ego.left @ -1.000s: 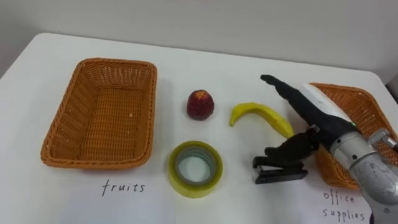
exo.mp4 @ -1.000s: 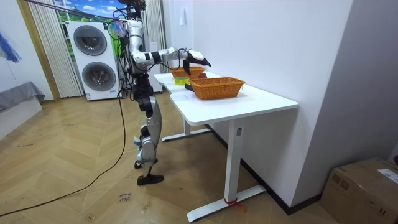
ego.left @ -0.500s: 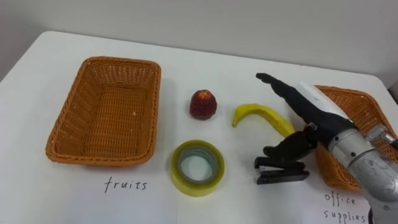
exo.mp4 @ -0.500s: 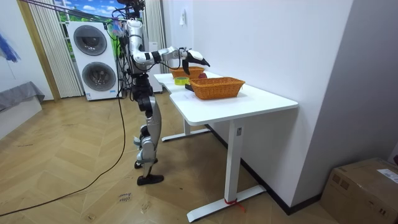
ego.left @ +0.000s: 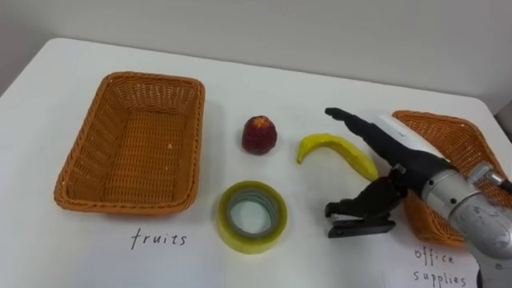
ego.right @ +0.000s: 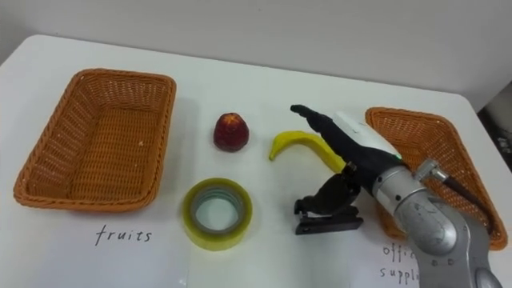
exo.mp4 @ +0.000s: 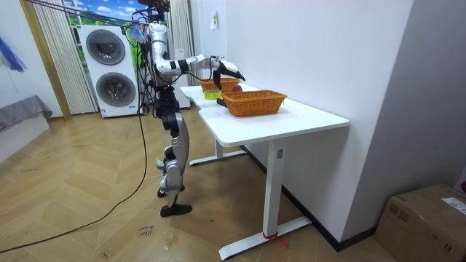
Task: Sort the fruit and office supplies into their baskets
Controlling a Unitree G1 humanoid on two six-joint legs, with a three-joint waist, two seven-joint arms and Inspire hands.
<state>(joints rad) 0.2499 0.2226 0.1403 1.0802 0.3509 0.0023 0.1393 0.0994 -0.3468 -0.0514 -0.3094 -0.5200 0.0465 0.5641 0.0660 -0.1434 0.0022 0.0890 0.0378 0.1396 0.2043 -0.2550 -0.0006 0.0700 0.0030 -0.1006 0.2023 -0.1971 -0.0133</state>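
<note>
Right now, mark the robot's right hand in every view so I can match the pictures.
Left eye view: right hand at the right, fingers stretched over the banana.
Right eye view: right of centre, above the stapler.
Room view: raised over the table's far end.
Shared landmark: the orange basket beside the hand.

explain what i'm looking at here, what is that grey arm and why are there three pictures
It is a humanoid robot sorting things. Two pictures come from the cameras in its head, looking down at a white table; the third comes from a camera across the room and shows the robot standing at the table's long side. On the table sit a left basket and a right basket, and between them a red fruit, a banana, a roll of tape and a black stapler. The grey arm ends in its right hand: fingers stretched out above the banana, thumb down by the stapler. It holds nothing.
</note>
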